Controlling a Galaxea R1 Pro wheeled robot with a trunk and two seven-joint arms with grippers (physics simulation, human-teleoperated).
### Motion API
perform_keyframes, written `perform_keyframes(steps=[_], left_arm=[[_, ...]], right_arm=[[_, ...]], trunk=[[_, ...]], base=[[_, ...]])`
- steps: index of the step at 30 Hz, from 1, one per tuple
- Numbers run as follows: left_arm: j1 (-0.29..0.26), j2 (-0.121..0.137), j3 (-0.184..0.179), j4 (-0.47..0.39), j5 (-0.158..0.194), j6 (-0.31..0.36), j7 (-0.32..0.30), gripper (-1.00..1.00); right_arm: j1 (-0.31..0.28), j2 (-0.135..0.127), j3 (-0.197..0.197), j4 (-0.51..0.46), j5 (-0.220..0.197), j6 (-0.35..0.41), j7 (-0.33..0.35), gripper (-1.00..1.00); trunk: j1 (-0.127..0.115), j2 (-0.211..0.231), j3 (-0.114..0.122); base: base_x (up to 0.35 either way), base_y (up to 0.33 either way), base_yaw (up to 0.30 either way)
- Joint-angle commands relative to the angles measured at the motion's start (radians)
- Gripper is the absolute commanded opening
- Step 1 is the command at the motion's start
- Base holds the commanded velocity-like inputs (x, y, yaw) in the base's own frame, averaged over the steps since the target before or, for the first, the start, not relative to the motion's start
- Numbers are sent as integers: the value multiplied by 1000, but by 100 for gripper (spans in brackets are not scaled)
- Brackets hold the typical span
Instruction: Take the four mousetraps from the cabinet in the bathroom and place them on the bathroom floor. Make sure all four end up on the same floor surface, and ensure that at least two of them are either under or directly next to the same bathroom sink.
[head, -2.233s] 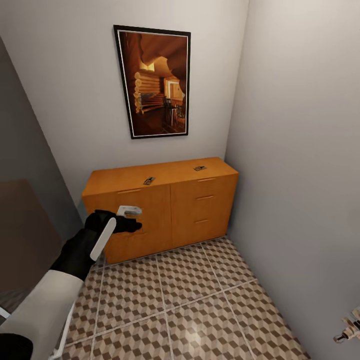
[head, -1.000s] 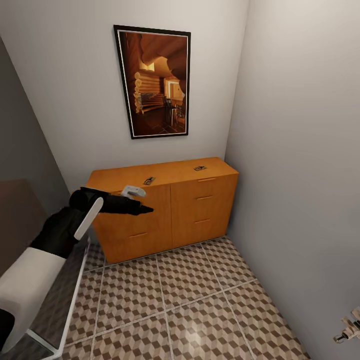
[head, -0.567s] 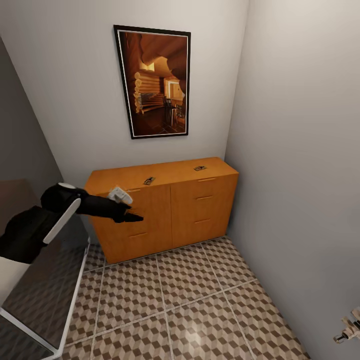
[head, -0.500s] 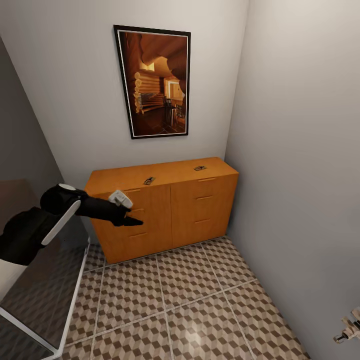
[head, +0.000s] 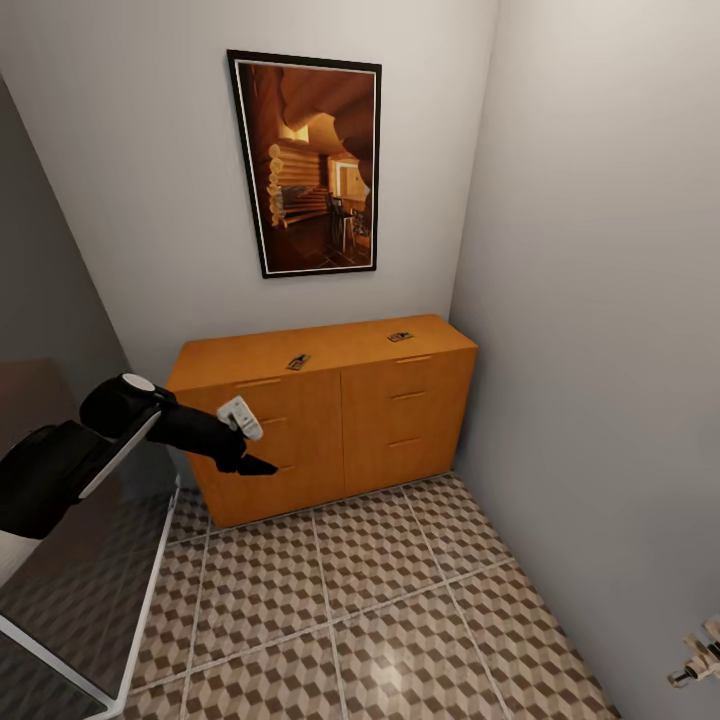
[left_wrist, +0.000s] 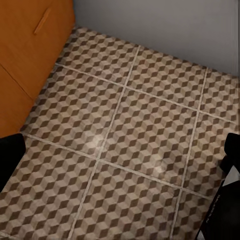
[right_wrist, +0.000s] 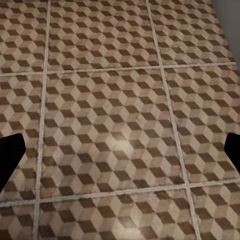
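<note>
Mousetraps: two, one (head: 298, 361) and another (head: 400, 337), lie well apart on top of the cabinet (head: 330, 430).
Cabinet: one, against the back wall (head: 150, 200).
Picture: one (head: 310, 165) hangs above.
Bathroom floor (head: 380, 620): cube tiles.
Left gripper (head: 252, 465): fingers wide apart, holding nothing, beside the cabinet front.
Right gripper (right_wrist: 120, 150): fingers wide apart over tiles.

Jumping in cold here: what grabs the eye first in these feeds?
The orange-brown cabinet against the far wall, with two small mousetraps lying apart on its top. Above it hangs a dark-framed picture. The black left gripper hangs open before the cabinet's left drawers, above the cube-patterned floor.
</note>
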Motion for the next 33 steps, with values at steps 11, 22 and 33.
perform_keyframes(steps=[11,22,33], left_arm=[[-1,-4,-3,-3,-24,7,-19,100],[-1,-4,-3,-5,-30,7,-21,100],[-1,-4,-3,-5,-30,7,-21,100]], right_arm=[[-1,0,1,0,-1,-5,2,100],[-1,0,1,0,-1,-8,3,100],[-1,0,1,0,-1,-8,2,100]], trunk=[[0,-1,-1],[0,-1,-1],[0,-1,-1]], base=[[238,0,0],[267,0,0],[262,0,0]])
